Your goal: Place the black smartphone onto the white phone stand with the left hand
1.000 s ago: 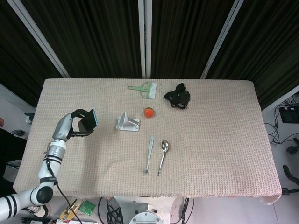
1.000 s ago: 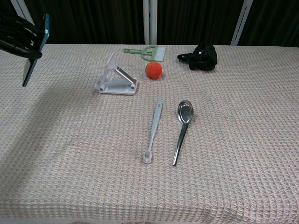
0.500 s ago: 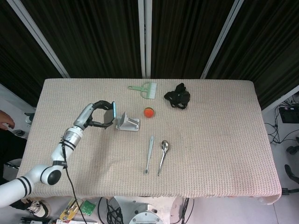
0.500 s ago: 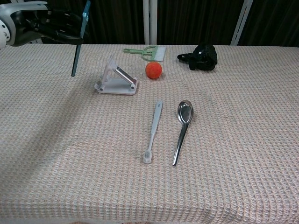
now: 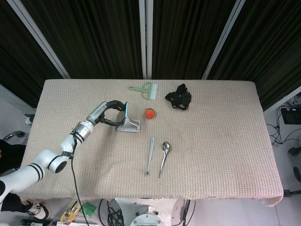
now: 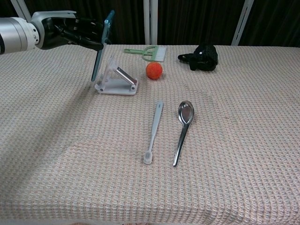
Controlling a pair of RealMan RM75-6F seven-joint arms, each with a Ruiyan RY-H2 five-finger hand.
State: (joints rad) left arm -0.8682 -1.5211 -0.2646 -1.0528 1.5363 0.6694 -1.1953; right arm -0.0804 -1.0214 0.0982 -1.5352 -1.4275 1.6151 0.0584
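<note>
My left hand [image 6: 77,31] [image 5: 114,113] holds the black smartphone [image 6: 102,46] [image 5: 125,111] by its side edges, upright and slightly tilted, seen almost edge-on with a blue rim. The phone hangs just left of the white phone stand [image 6: 117,78] [image 5: 129,124], its lower end close to the stand's left edge; whether they touch I cannot tell. The stand sits on the table left of centre with its sloped back plate facing the phone. My right hand's fingertips just show at the right edge of the head view.
An orange ball [image 6: 153,70] lies just right of the stand. A green brush [image 6: 147,52] and a black bundle [image 6: 201,56] lie at the back. A toothbrush [image 6: 153,131] and a metal spoon [image 6: 183,130] lie in the middle of the woven tablecloth [image 6: 243,140].
My left arm has carried the phone rightward from the table's left side until it is right beside the stand. Nothing else on the table has moved.
</note>
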